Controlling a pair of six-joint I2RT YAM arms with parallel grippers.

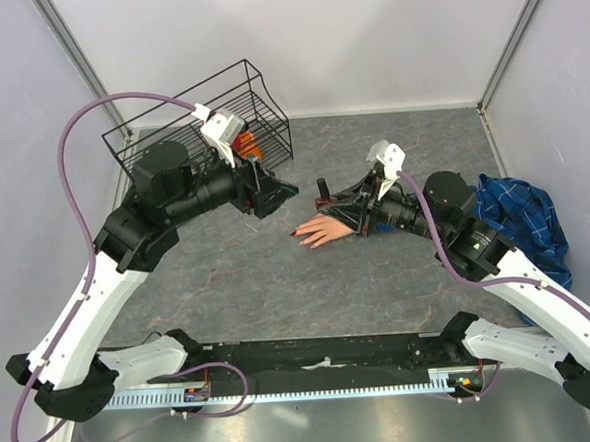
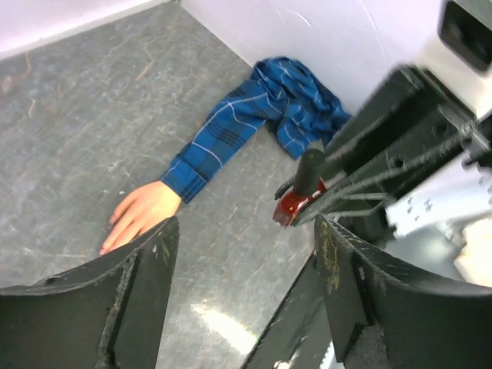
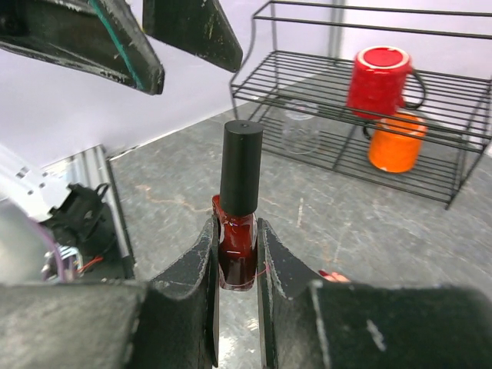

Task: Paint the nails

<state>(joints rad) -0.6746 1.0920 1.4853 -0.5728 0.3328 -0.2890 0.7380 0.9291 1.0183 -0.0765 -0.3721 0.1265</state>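
The peach fake hand point(image 1: 324, 229) lies palm down mid-table, with its blue plaid cuff point(image 2: 201, 157) behind it. Its nails point(image 1: 297, 231) are tiny; one dark red fingertip nail point(image 3: 330, 274) shows past my right finger. My right gripper point(image 1: 326, 203) is shut on a dark red polish bottle point(image 3: 237, 246) with a black cap point(image 3: 241, 165), held upright high above the hand. The bottle also shows in the left wrist view point(image 2: 301, 198). My left gripper point(image 1: 278, 192) is open and empty, hovering left of the bottle, with its fingers point(image 3: 123, 46) above the cap.
A black wire rack point(image 1: 218, 110) stands at the back left. It holds a red mug point(image 3: 380, 77), an orange mug point(image 3: 396, 142) and a clear glass point(image 3: 298, 127). The plaid shirt point(image 1: 520, 217) is bunched against the right wall.
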